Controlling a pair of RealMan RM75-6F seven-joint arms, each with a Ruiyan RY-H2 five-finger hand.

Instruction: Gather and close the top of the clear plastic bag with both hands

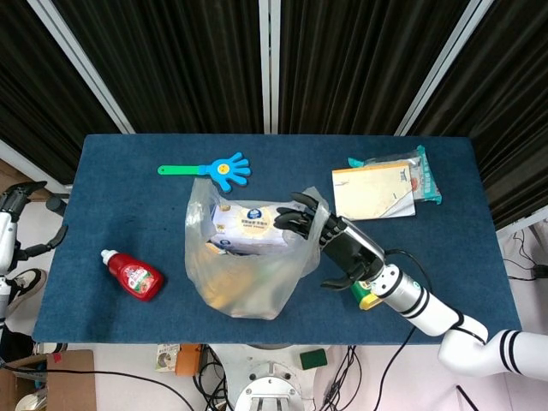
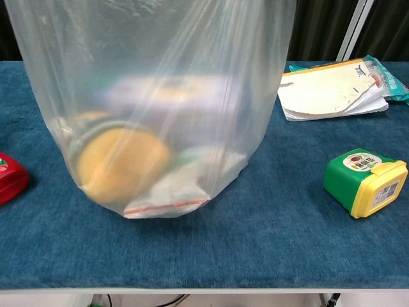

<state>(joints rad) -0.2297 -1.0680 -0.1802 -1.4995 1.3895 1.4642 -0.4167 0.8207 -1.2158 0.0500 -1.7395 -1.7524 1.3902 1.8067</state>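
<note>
The clear plastic bag [image 1: 244,265] stands mid-table with its mouth open. It fills most of the chest view [image 2: 153,96]. Inside it are a white and blue box [image 1: 250,225] and a round orange item [image 2: 121,163]. My right hand [image 1: 330,241] is at the bag's right rim. Its fingers [image 1: 298,218] reach in over the rim and stretch the plastic rightwards, while the thumb stands well apart below. My left hand [image 1: 15,224] hangs off the table's left edge, far from the bag, with its fingers spread and nothing in it. Neither hand shows in the chest view.
A red ketchup bottle [image 1: 133,274] lies left of the bag. A blue hand-shaped clapper [image 1: 214,169] lies behind it. A booklet on a packet [image 1: 377,190] sits at the back right. A green and yellow box [image 2: 364,181] stands under my right wrist.
</note>
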